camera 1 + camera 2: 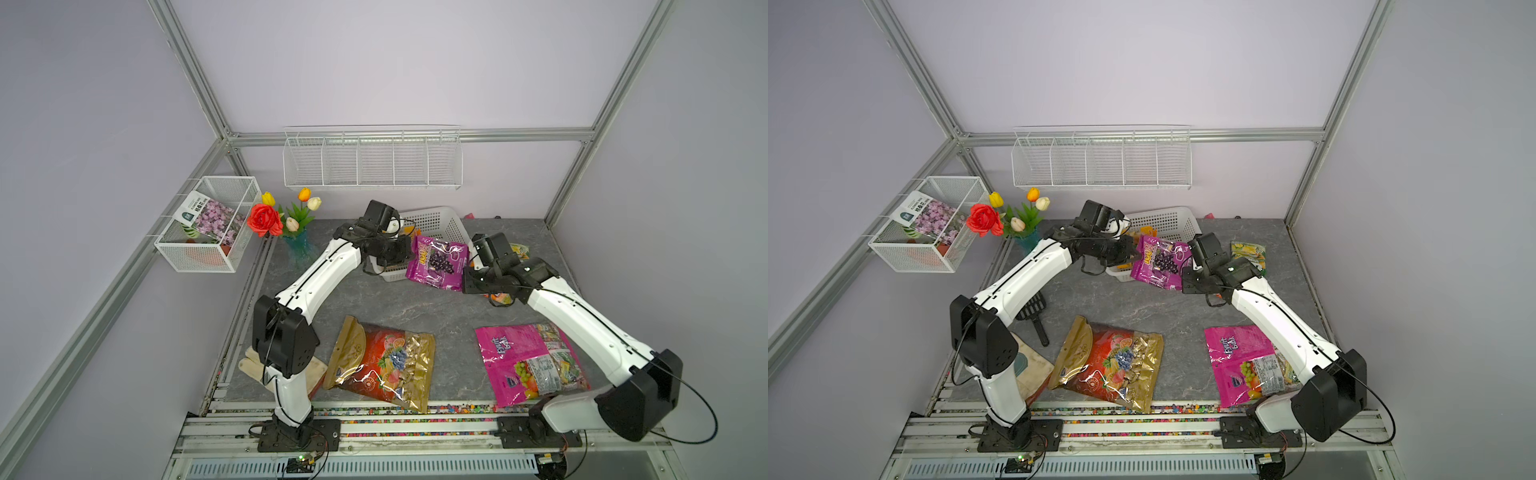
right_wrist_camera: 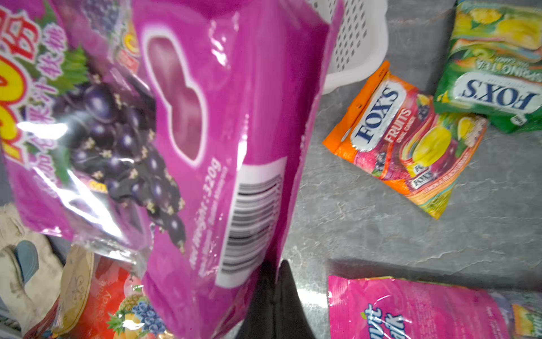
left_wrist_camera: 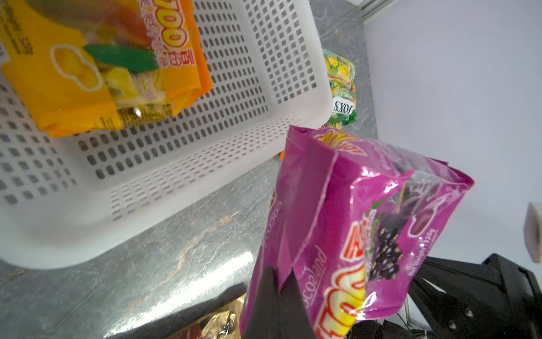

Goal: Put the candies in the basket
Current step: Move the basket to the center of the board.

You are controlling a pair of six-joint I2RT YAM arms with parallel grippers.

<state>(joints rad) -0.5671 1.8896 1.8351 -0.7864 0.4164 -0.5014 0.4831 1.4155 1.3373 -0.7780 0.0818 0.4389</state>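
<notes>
Both top views are showing two large bags lying flat near the front edge of the tabletop [image 1: 395,303]. The gold-and-red fruit-print bag [image 1: 382,365] is toward the middle, and the pink fruit bag [image 1: 528,361] is toward the front right corner, partly under the right arm.

Farther in, the purple grape bag [image 1: 436,262] is hanging clear of the tabletop between the two arms. The left hand [image 1: 409,246] is pinching its far left corner and the right hand [image 1: 468,270] its near right edge, each clamped on the film. The bag's long axis is running from one hand to the other. It is overlapping the near right corner of the white perforated basket [image 1: 436,220], which is lying just behind it and to its left. The coming move is probably a short carry back and leftward over the rim, with both arms about equally near.

Inside the basket, the yellow bag [image 3: 73,82] is resting at one end, leaving bare perforated base toward the grape bag. Beside the basket's right side, the orange FOX'S bag [image 2: 404,141] and the green FOX'S bag [image 2: 492,82] are lying on the tabletop, touching each other.

On the left wall, the wire mesh box [image 1: 208,249] is holding a seed packet [image 1: 212,214].
</notes>
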